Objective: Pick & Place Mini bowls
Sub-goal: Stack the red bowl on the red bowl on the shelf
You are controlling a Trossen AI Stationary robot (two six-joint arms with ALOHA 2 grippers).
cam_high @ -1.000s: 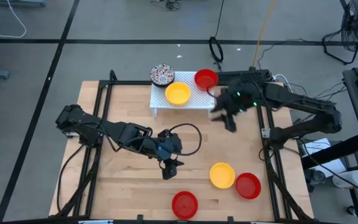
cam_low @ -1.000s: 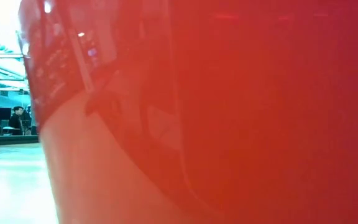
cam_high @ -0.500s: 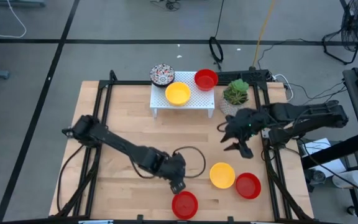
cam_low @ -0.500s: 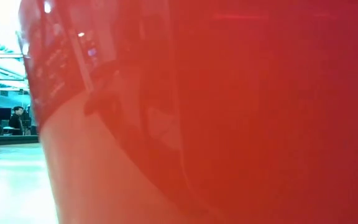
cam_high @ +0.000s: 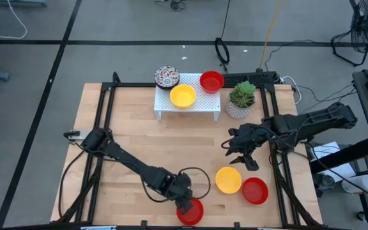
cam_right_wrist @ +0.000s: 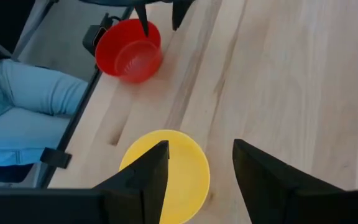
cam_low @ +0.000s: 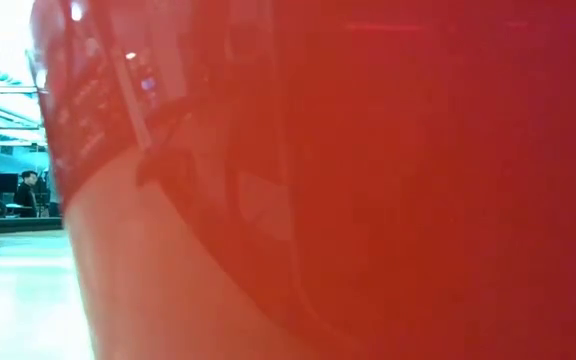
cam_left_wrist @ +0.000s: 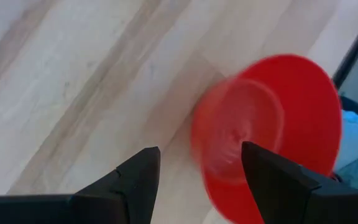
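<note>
The left gripper (cam_high: 185, 206) reaches low over the near edge of the wooden surface (cam_high: 133, 140), right at the rim of a red bowl (cam_high: 190, 211). In the left wrist view its fingers (cam_left_wrist: 138, 180) stand spread apart, holding nothing, with that red bowl (cam_left_wrist: 272, 124) just ahead of them.

The right gripper (cam_high: 243, 160) hovers high, a little to the far side of a yellow bowl (cam_high: 228, 179), which sits touching a second red bowl (cam_high: 255, 190). In the right wrist view its fingers (cam_right_wrist: 151, 171) are also released, the yellow bowl (cam_right_wrist: 166, 174) lying between and beyond them.

At the far side, a white rack (cam_high: 189, 105) carries a yellow bowl (cam_high: 183, 96), a red bowl (cam_high: 211, 81) and a patterned bowl (cam_high: 167, 76). A potted plant (cam_high: 241, 99) stands beside the rack.

The low view is filled by a red bowl (cam_low: 368, 180) close against the lens.
</note>
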